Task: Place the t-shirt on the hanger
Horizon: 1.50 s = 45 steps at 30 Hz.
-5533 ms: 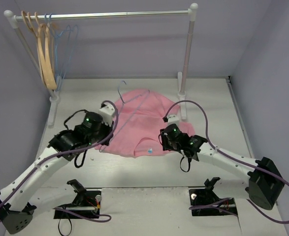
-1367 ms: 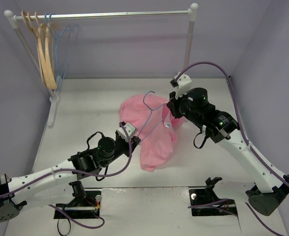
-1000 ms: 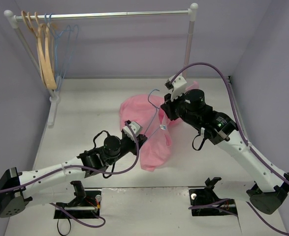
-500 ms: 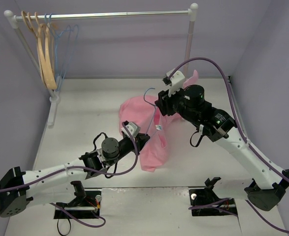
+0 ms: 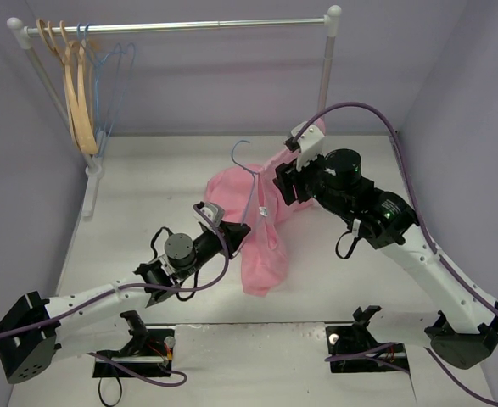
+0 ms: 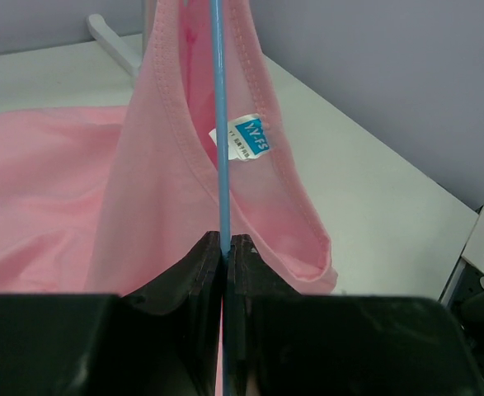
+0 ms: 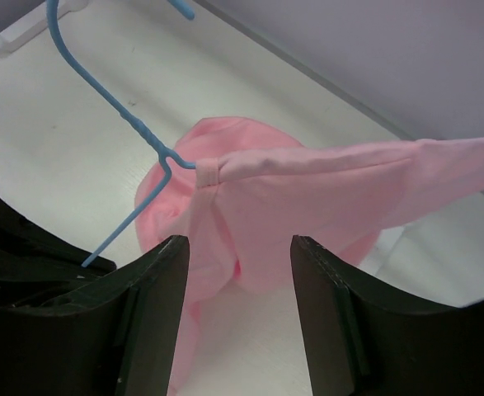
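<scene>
Looking down from high at the near edge over the whole surface point(image 5: 147, 178), and forward at close range from each wrist, with the t-shirt point(image 5: 261, 254) and hanger point(image 5: 254, 180) shared by all three.

Left pincer point(image 6: 223, 247) clamped; right pincer point(image 7: 237, 247) apparently parted, arms angled inward.

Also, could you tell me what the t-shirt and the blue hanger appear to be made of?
The t-shirt looks like soft matte pink knit cloth: it drapes, folds and shows stitched hems. The hanger appears to be thin wire with a smooth light-blue coating; its twisted neck suggests metal, though the core is hidden.
</scene>
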Each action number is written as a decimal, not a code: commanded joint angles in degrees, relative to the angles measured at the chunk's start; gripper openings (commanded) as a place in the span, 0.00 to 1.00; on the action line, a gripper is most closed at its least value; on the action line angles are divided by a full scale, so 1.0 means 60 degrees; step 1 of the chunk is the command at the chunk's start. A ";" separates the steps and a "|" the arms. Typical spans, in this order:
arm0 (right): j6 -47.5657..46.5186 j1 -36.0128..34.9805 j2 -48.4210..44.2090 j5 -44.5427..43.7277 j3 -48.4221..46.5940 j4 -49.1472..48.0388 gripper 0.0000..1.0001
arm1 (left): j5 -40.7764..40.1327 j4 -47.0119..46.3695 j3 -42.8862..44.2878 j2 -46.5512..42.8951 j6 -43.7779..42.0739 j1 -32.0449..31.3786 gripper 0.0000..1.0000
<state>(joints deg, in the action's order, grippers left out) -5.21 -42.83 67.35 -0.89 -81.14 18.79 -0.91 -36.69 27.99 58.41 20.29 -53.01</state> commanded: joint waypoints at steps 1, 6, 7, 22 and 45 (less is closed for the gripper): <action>-0.0916 0.0092 -0.0546 -0.0642 -0.0334 -0.0332 0.54 | 0.0634 -0.1196 0.0169 -0.0214 0.0294 0.0149 0.00; -0.2715 0.0516 -0.0737 -0.0395 0.0018 -0.0743 0.54 | 0.0956 -0.0538 0.0169 -0.0579 0.0119 0.0222 0.00; -0.3025 0.0604 -0.0694 -0.0264 0.0033 -0.0743 0.52 | 0.1000 -0.0434 0.0198 -0.0638 0.0090 0.0237 0.00; -0.6074 0.1850 0.1445 0.4218 -0.2032 0.1745 0.67 | 0.1762 0.1178 0.0843 -0.0990 -0.0453 0.0266 0.00; -0.6338 0.1982 0.1958 0.4952 -0.1813 0.2889 0.57 | 0.2846 0.3330 0.1971 -0.1225 -0.1639 0.0310 0.00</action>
<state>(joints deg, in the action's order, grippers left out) -43.18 -31.16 79.50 27.51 -92.36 37.56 13.61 -14.55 34.65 52.49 13.39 -51.29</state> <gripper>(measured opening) 0.578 0.064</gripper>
